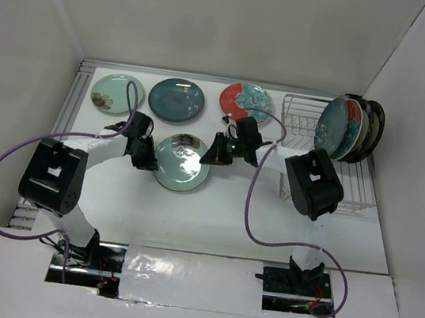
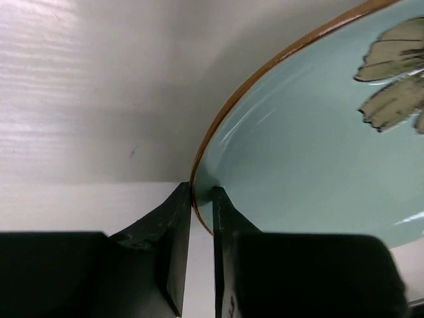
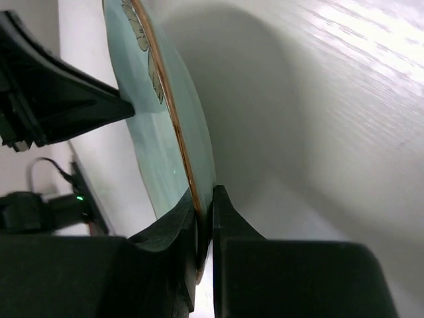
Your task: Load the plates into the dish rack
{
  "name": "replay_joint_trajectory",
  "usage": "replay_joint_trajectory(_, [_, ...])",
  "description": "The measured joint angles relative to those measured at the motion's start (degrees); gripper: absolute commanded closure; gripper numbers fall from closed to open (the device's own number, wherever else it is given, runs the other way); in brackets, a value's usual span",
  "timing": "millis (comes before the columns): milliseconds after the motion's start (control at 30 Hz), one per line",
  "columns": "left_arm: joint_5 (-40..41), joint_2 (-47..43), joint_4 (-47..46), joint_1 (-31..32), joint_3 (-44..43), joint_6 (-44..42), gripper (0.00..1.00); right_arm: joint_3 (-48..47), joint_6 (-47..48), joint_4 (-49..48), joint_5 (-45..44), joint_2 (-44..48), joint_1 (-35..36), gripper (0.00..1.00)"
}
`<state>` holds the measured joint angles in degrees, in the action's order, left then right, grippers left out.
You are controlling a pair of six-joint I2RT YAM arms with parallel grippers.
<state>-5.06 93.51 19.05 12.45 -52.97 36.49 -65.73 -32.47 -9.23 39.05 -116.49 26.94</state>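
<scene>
**A:** How far along is the loading?

**B:** Partly done, by the look of it. A row of round ceramic plates [image 1: 350, 129] stands on edge at the right end of the silver wire dish rack [image 1: 355, 195]. The rack's left part holds none.

**A:** How many are in there?

**B:** At least four rims show. The front one is teal and flowered, with a red-edged one behind it and then dark ones. They overlap too much for a sure count.

**A:** And outside the rack?

**B:** Four. Three lie flat along the back of the white tabletop [image 1: 211, 219]: a pale mint green flowered plate [image 1: 117, 93], a dark teal plate [image 1: 176, 99] and a red plate with a teal flower [image 1: 246, 102]. The fourth, a mint green brown-rimmed plate [image 1: 181, 164], sits mid-table between the arms.

**A:** What are the claws doing?

**B:** The right claw [image 3: 204, 212] pinches that plate's rim, with the fingers nearly closed. The left claw, on the opposite edge, is opening to let go. Whether the plate is clear of the tabletop cannot be told.
</scene>
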Motion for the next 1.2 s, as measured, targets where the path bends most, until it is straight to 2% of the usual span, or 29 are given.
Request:
replay_joint_trajectory(33, [0.2,-0.2,0.7,0.2,-0.2,0.0,0.59,-0.8,2.1,2.4,-1.3,1.5,0.6,1.00])
replay_joint_trajectory(133, [1.6,-0.5,4.1,1.1,-0.9,-0.8,0.43,-3.5,8.8,10.0,-7.6,6.2,2.1,1.00])
replay_joint_trajectory(367, [4.3,-6.0,8.7,1.6,-3.5,-1.8,0.30,-10.4,20.8,24.9,-25.2,20.1,-0.7,1.00])
replay_joint_trajectory(400, [4.6,-6.9,8.7,1.6,-3.8,-1.8,0.24,-11.3,22.2,26.1,-28.2,22.6,-1.9,1.00])
replay_joint_trajectory(667, [4.9,-8.8,8.2,1.7,-3.9,-2.0,0.12,-12.2,34.4,26.8,-50.2,40.9,-11.2,1.00])
replay_joint_trajectory(767, [4.9,-8.8,7.9,2.2,-3.6,-2.1,0.09,-10.7,38.8,24.2,-54.9,44.7,-15.4,1.00])
replay_joint_trajectory(967, [4.5,-8.8,7.4,4.0,-2.9,-2.1,0.06,-7.4,45.9,20.3,-59.7,45.1,-23.5,1.00])
replay_joint_trajectory(1200, [3.1,-8.8,6.6,5.0,-2.9,-2.2,0.06,-4.2,48.3,18.3,-59.7,41.8,-28.7,1.00])
